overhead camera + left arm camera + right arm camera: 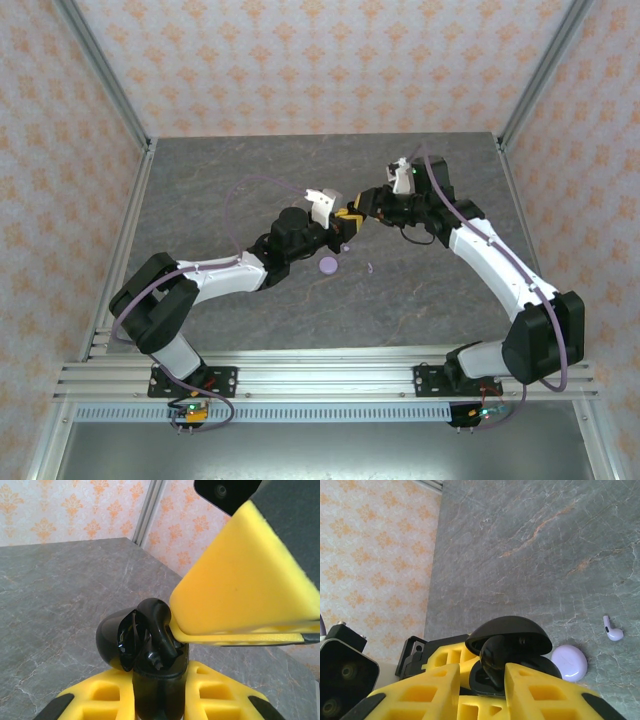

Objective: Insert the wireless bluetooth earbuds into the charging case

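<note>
The left arm (220, 272) reached from 7 o'clock toward the middle of the table (250, 190). The left jaws were closed on the base of a black charging case (160, 685), its yellow fingers (105, 695) pressed to either side, holding it clear of the table. The case's lid (510, 630) stood open, tipped back toward 9 o'clock in the left wrist view. A black earbud (157, 617) sat at the mouth of the case, partly inside. The right jaws met it from 3 o'clock, narrowed onto the earbud, which lay between the yellow fingers (540, 695) in the right wrist view. On the table, at about 6 o'clock from the meeting jaws, lay a lavender disc (328, 265). Near it, at its 3 o'clock but apart from it, lay a lavender earbud (370, 267). The right arm (490, 250) came in from 5 o'clock.
</note>
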